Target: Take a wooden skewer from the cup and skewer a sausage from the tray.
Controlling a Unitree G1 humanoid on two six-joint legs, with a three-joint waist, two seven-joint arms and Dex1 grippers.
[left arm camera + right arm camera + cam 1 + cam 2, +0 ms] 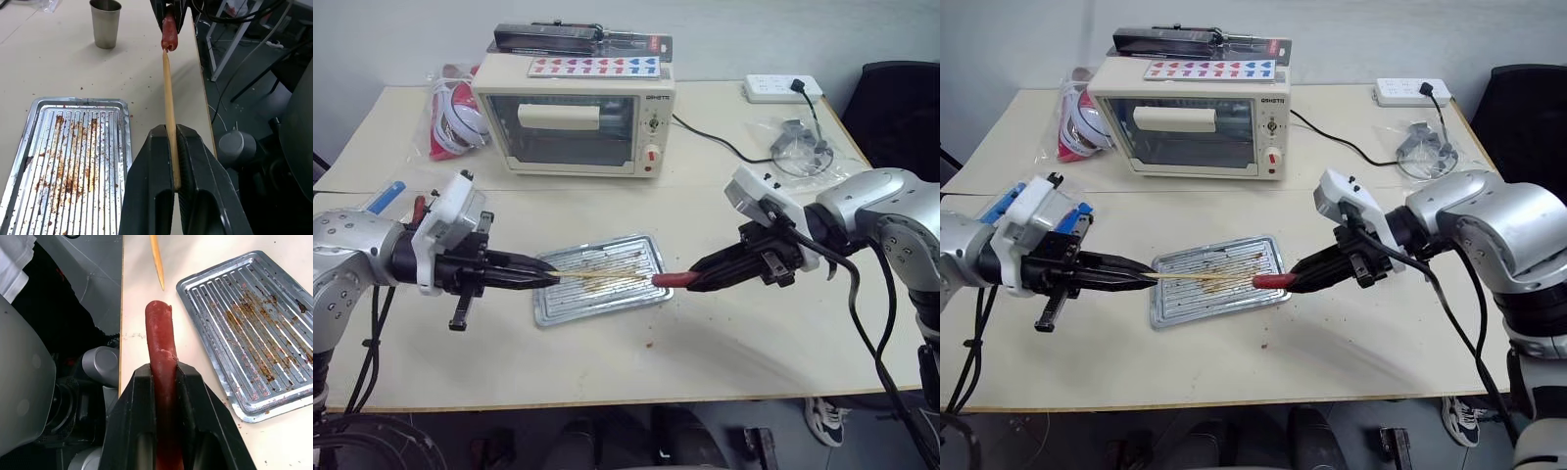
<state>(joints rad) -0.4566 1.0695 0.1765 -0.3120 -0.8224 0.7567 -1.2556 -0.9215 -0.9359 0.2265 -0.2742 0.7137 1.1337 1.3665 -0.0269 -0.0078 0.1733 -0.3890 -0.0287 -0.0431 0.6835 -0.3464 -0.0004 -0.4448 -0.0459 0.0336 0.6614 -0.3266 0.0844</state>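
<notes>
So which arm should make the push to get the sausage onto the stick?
Probably the left: its gripper holds the wooden skewer already aimed at the sausage, tip just short of it; the right gripper just steadies.

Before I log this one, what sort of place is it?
Probably an office or lab with a makeshift cooking bench, not a real kitchen: a toaster oven and a greasy tray sit on a plain table, with a power strip and a black office chair nearby.
</notes>
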